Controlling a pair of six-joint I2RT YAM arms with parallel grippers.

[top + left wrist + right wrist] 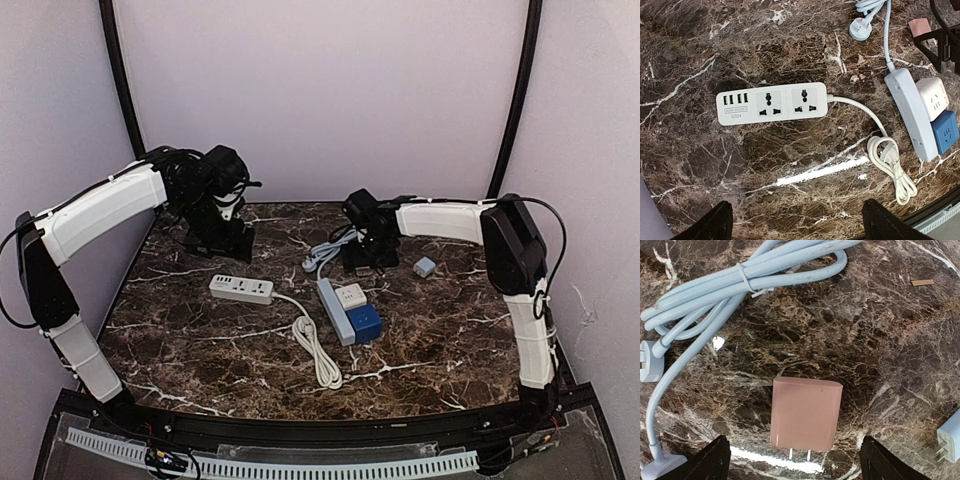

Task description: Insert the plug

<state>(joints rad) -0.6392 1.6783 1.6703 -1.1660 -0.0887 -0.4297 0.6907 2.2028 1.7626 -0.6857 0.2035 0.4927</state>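
Right of centre in the top view, a pale blue power strip [335, 310] carries a white adapter [351, 296] and a blue adapter [365, 322] plugged in side by side, and a white power strip [241, 289] lies to its left. Low in the right wrist view the pink plug [805, 415] lies flat on the marble table [880, 340], prongs toward the bottom edge, between the spread fingers of the right gripper [800, 456], which stand clear of both its sides. At the bottom corners of the left wrist view the left gripper [799, 222] is likewise spread wide, the white power strip in mid-frame above it.
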